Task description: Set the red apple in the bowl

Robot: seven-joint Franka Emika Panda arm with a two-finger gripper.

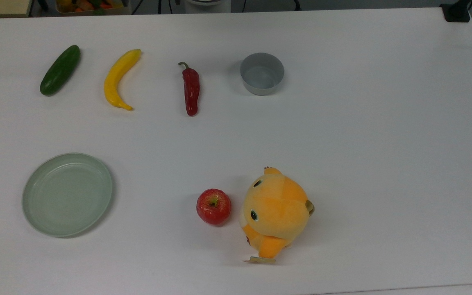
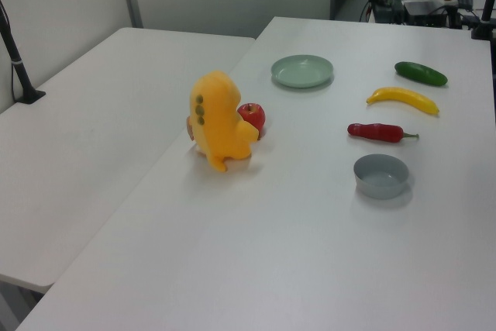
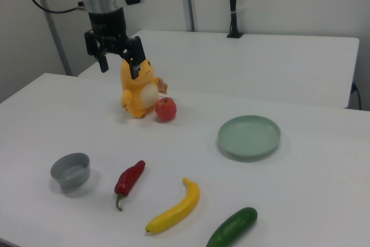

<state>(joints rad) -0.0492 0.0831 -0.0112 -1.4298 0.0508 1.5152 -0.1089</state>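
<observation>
The red apple (image 1: pixel 214 206) rests on the white table, close to the side of an orange plush toy (image 1: pixel 275 211). In the left view the apple (image 2: pixel 252 115) peeks out behind the plush, and in the right view the apple (image 3: pixel 166 109) sits at the plush's right. The grey bowl (image 1: pixel 262 73) stands empty toward the top view's upper middle, well away from the apple; the same bowl (image 3: pixel 70 170) is at the right view's lower left. My gripper (image 3: pixel 119 72) hangs open in the air, seen in front of the plush's head in the right view, holding nothing.
A dark red chili (image 1: pixel 191 91), a banana (image 1: pixel 119 78) and a cucumber (image 1: pixel 60 70) lie in a row to the top view's left of the bowl. A pale green plate (image 1: pixel 67 194) sits to the top view's left of the apple. A second table adjoins (image 2: pixel 93 114).
</observation>
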